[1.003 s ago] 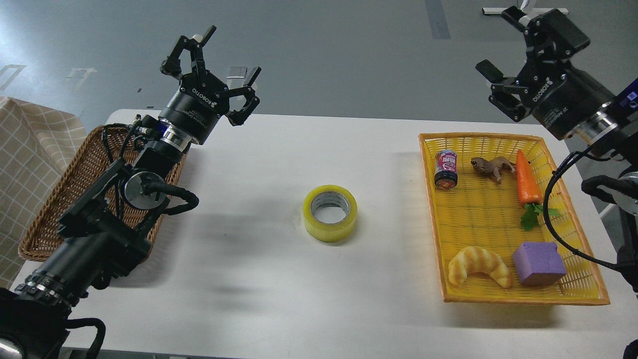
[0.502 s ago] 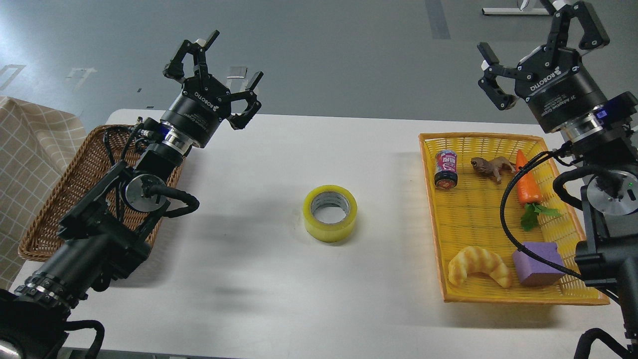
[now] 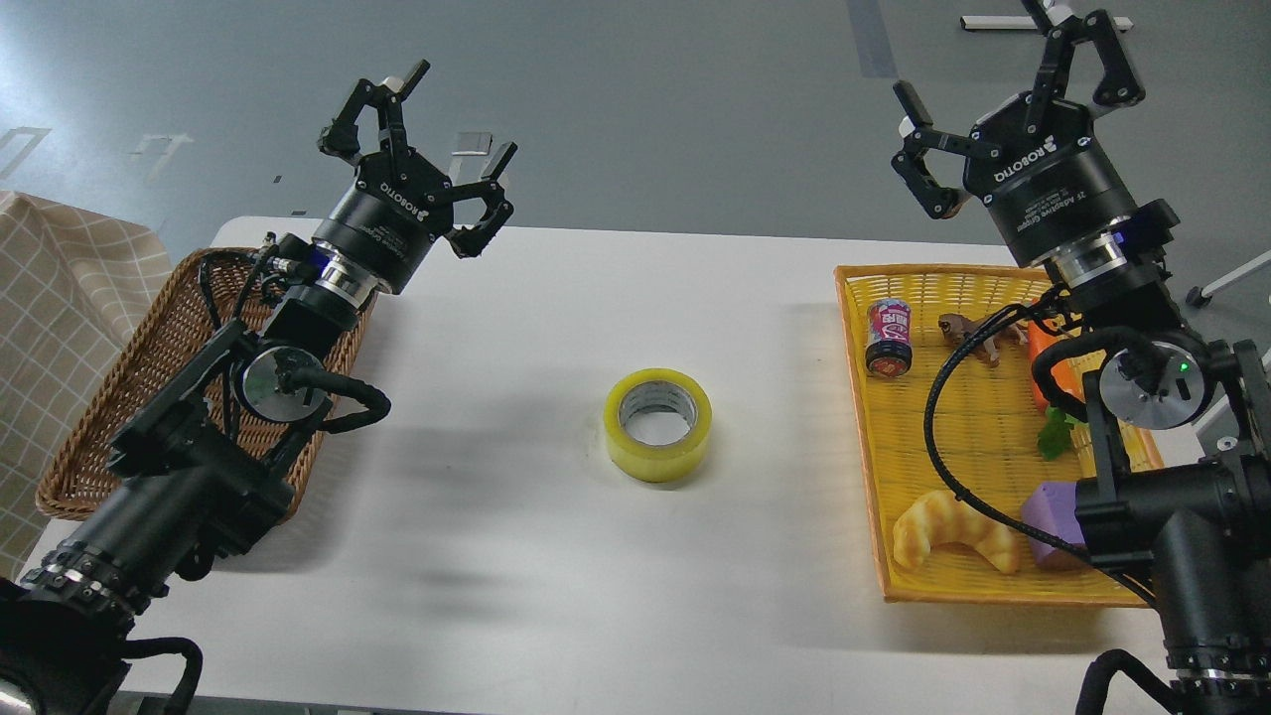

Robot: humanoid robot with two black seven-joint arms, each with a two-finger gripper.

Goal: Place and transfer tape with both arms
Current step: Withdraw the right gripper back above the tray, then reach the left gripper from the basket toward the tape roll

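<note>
The tape, a yellow translucent roll with a grey-white core, lies flat on the white table near its middle. My left gripper is open and empty, raised above the table's far left, well left of the tape. My right gripper is open and empty, raised above the far end of the yellow basket, well right of the tape. Neither gripper touches the tape.
A brown wicker basket sits at the left under my left arm. The yellow basket holds a can, a toy animal, a carrot, a croissant and a purple block, partly hidden by my right arm.
My right arm has swung left and in over the yellow basket, and its gripper has turned to point up. My left gripper has barely shifted. The tape has not moved.
</note>
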